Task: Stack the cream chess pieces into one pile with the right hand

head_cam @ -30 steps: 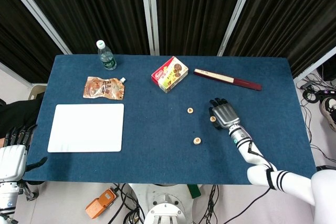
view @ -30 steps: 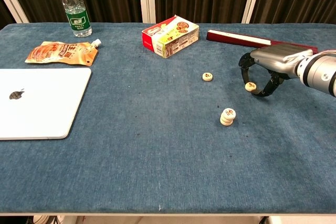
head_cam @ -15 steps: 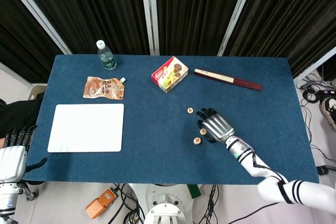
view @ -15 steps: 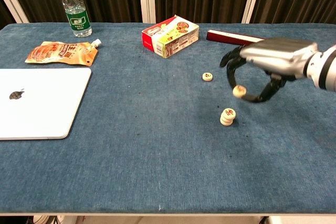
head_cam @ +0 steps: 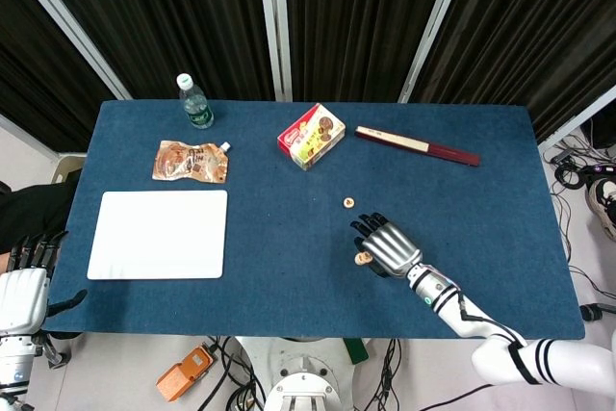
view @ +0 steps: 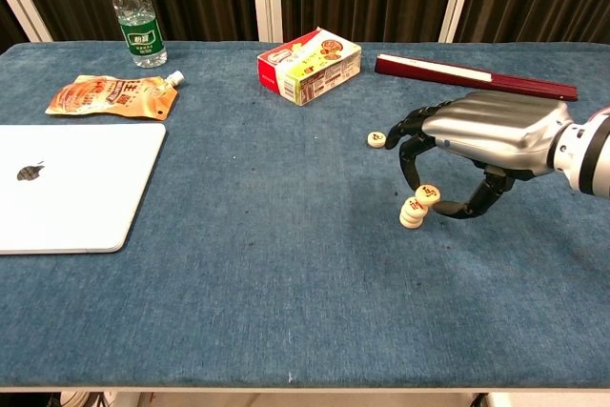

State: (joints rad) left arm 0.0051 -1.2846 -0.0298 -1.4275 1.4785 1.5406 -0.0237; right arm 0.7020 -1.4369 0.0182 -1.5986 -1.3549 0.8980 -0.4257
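1. My right hand [view: 486, 145] sits at the centre right of the chest view, palm down over the blue table [view: 238, 264], with my fingertips [view: 412, 171] curled downward.
2. Between thumb and a finger I pinch one cream chess piece [view: 428, 194], tilted, just above and slightly right of the small pile [view: 412, 213].
3. That pile is a short stack of cream pieces standing on the cloth right of centre in the chest view; whether the held piece touches its top I cannot tell.
4. In the head view the same hand [head_cam: 388, 245] lies lower right of centre, and the pile [head_cam: 363, 258] peeks out at its left edge.
5. A loose cream piece [view: 376, 139] lies flat on the table up and left of my hand, apart from the pile.
6. My left hand [head_cam: 23, 286] rests off the table at the lower left edge of the head view, holding nothing, fingers pointing up and slightly apart.
7. Along the top of the chest view stand a water bottle [view: 135, 16] at upper left, a snack box [view: 310, 66] at centre, and a long dark red box [view: 472, 75] at upper right.
8. An orange pouch [view: 112, 97] lies below the bottle, and a white laptop [view: 67, 186] lies closed at the left edge.
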